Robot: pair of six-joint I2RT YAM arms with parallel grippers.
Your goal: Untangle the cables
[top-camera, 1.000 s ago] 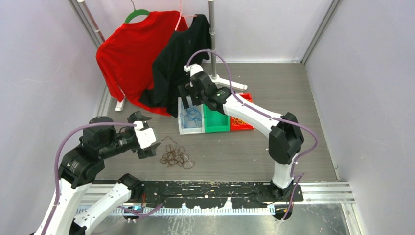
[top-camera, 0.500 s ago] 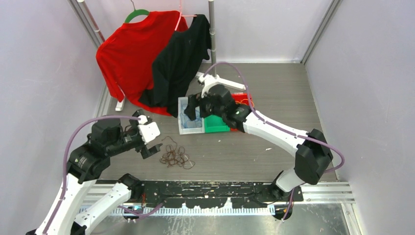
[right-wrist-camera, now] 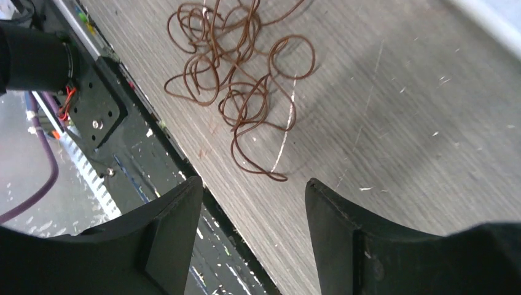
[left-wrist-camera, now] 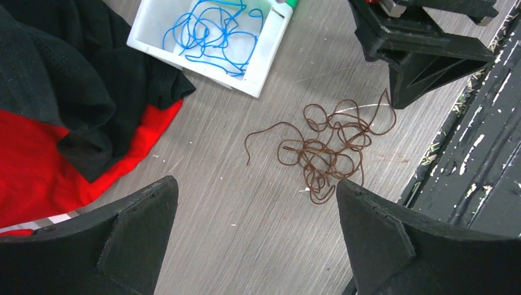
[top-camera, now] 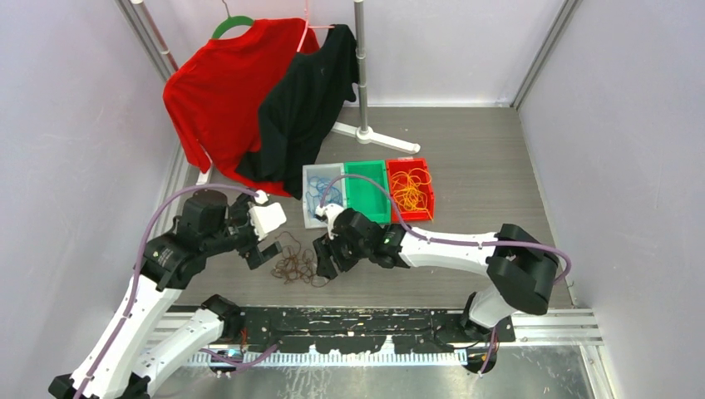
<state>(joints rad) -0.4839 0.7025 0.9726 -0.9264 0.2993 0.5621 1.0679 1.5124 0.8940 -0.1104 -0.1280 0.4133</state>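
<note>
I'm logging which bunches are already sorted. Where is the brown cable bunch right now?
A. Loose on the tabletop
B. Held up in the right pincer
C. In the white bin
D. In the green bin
A: the brown cable bunch lies loose on the tabletop, outside the white bin, which holds only blue cables.

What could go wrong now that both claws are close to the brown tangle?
The left claw and right claw flank the same tangled thin brown cable; reaching together, they may collide.
The loops overlap densely, so a pinch could catch several strands and tighten the knot.
The tangle lies beside the black metal rail at the near edge; a pull might drag it off.
</note>
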